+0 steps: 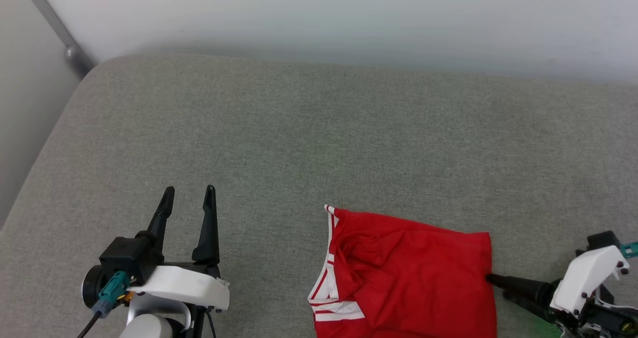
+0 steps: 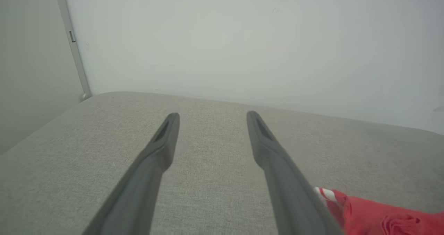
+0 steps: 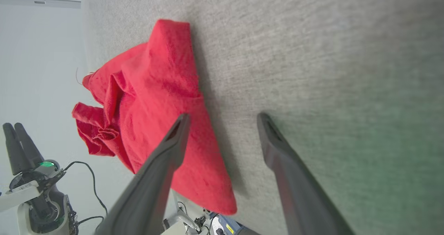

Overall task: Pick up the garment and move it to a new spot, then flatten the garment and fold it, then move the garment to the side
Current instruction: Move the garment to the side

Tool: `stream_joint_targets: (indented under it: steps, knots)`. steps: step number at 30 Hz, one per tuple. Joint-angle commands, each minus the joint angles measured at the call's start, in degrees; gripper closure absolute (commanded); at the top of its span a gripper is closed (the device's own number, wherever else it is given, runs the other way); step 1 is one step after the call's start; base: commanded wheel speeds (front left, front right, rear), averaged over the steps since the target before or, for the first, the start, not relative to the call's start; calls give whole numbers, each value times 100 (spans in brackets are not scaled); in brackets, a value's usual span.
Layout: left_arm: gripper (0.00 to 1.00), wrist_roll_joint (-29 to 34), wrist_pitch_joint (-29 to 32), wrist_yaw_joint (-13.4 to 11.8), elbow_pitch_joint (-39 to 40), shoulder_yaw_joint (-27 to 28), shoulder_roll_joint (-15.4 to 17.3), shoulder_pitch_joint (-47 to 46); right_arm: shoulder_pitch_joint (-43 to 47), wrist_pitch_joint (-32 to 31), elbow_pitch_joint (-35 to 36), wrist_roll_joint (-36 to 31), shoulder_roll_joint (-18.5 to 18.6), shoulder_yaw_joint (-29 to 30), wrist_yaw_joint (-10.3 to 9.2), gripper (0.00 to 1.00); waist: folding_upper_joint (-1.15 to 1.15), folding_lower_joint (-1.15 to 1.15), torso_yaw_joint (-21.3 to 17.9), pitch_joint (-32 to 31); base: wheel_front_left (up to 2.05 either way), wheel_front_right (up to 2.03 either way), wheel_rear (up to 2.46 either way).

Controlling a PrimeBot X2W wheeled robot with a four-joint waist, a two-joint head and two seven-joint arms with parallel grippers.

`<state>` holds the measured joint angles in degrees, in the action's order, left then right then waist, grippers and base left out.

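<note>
The garment (image 1: 408,273) lies bunched and partly folded on the grey cushion (image 1: 299,128), at the lower middle of the head view, red with white striped trim along its left edge. My right gripper (image 1: 498,285) comes in from the right, its fingertips at the garment's right edge. In the right wrist view that right gripper (image 3: 223,116) is open, one finger over the garment (image 3: 156,106) and the other over bare cushion. My left gripper (image 1: 189,191) stands open above the cushion well to the left, holding nothing. Its own view has the left gripper (image 2: 213,115) open, the garment (image 2: 381,217) at lower right.
A pale wall (image 1: 349,14) runs behind the cushion. The cushion's rounded corner and left edge are at the upper left, beside a grey metal post (image 1: 75,56). Bare cushion spreads ahead of the garment and to its left.
</note>
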<state>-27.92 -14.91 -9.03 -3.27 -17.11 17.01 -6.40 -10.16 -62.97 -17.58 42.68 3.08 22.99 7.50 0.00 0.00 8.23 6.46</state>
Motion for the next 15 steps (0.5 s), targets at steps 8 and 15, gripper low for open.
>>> stream_joint_targets:
  steps: [8, 15]
  knots:
    - [0, 224, -33, 195, -139, 149, -176, -98, -326, 229, -932, 739, -48, -721, -6, 0, 0, 0, 176, 170, 0, 0, 0]
    - [0, 343, -33, 269, -261, 192, -232, -8, -391, 413, -967, 684, -45, -1105, -4, 100, 0, 0, 105, -2, 0, 0, 0]
